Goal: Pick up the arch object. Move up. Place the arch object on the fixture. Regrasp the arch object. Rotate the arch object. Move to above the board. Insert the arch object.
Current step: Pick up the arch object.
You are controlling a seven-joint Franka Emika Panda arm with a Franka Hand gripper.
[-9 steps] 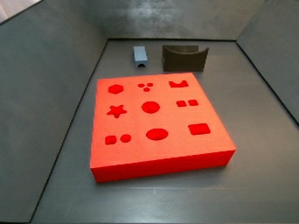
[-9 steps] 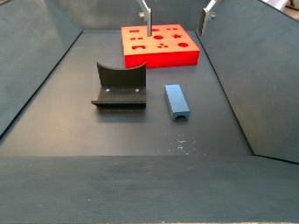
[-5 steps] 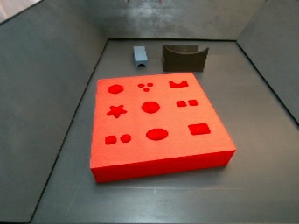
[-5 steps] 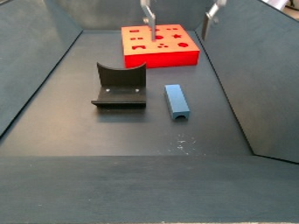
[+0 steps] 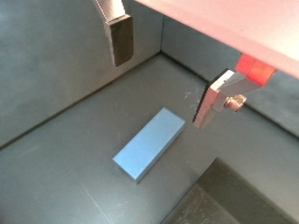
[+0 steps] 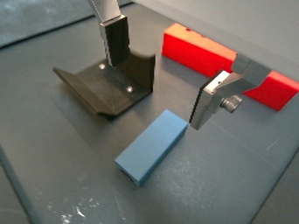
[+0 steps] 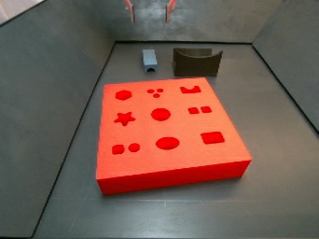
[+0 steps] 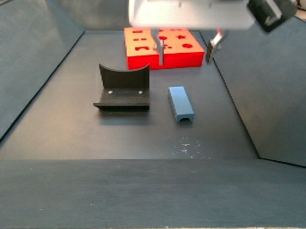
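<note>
The board (image 7: 166,131) fills the middle of the floor, so your main risk is elsewhere: the fixture (image 6: 111,84) stands just beside the arch object (image 6: 152,147), and a finger could clip it if you descend off-centre. The arch object lies flat on the floor, untouched, near one end wall. Your gripper (image 6: 163,72) hangs above it, fingers spread and empty. Line the fingers across its narrow width, or they may land on top and shove it askew.
</note>
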